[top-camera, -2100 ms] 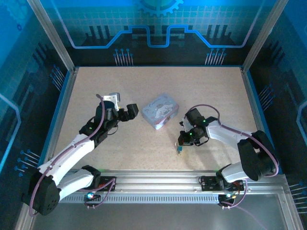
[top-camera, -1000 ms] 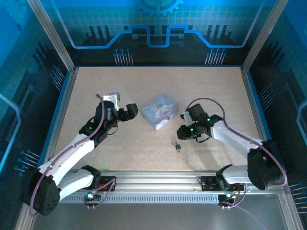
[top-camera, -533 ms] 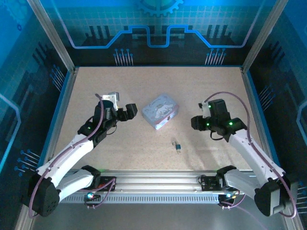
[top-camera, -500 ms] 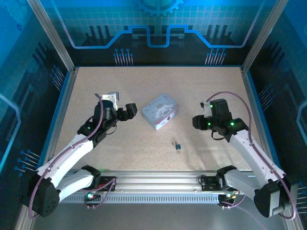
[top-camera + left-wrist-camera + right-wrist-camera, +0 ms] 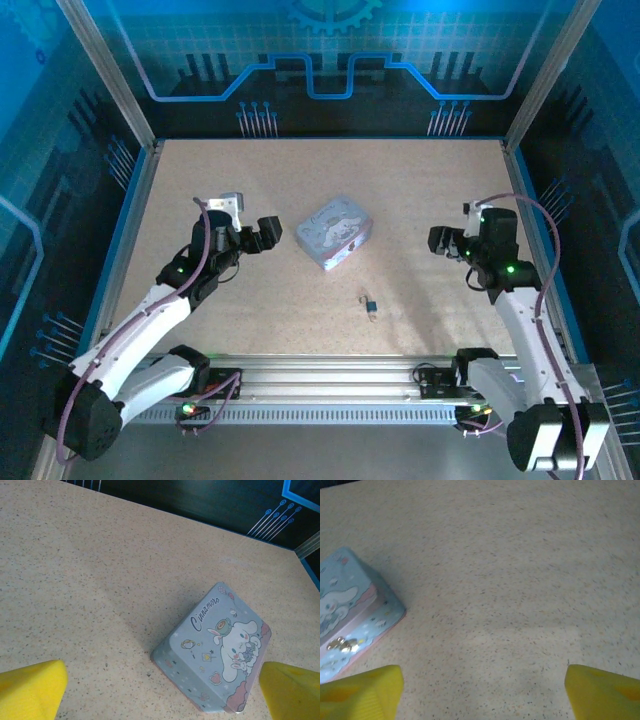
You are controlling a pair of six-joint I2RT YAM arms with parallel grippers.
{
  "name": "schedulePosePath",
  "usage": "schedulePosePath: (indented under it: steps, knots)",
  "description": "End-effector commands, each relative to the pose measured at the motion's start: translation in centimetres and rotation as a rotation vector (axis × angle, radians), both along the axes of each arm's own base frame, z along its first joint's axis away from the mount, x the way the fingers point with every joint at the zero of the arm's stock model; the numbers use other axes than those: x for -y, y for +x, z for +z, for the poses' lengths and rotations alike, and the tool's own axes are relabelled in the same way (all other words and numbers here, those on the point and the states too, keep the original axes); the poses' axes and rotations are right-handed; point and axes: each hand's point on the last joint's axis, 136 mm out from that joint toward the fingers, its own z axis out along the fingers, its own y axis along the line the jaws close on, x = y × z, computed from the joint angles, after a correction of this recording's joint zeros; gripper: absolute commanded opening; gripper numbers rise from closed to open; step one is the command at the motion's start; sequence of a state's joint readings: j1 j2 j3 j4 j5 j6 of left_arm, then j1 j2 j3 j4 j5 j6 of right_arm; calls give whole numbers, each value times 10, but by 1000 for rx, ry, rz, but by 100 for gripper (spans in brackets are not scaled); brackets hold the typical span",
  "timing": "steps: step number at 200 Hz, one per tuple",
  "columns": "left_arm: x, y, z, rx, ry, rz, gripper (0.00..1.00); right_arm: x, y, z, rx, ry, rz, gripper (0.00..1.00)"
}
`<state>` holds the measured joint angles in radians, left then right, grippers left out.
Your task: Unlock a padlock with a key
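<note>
Step in hand (a judgement): between grasps, with nothing taken up. The padlock lies on the tabletop toward the near edge, well apart from both arms (the key cannot be told apart from it). Left gripper: jaws spread wide, empty, facing the tin. Right gripper: jaws spread wide, empty. Next move: draw the right gripper farther away from the small padlock.

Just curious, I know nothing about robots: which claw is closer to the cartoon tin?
Left. The left gripper sits just to the left of the tin, pointing at it; the right gripper hangs farther off on the tin's other side.
</note>
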<state>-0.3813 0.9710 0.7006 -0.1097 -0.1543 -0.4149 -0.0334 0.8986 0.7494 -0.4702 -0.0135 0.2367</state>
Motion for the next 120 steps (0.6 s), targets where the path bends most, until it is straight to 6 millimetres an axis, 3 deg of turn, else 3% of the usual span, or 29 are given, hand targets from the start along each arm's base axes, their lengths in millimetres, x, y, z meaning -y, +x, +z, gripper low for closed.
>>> schedulePosePath:
  steps: [1, 76, 120]
  knots:
    - [-8, 1, 16, 38, 22, 23, 99, 12, 11, 5, 80, -5, -20, 99]
    - [-9, 2, 18, 44, 25, 26, 99, 34, 44, -22, 283, -156, -33, 100]
    - [-10, 3, 19, 44, 21, 32, 99, 30, 60, -36, 340, -161, -28, 100]
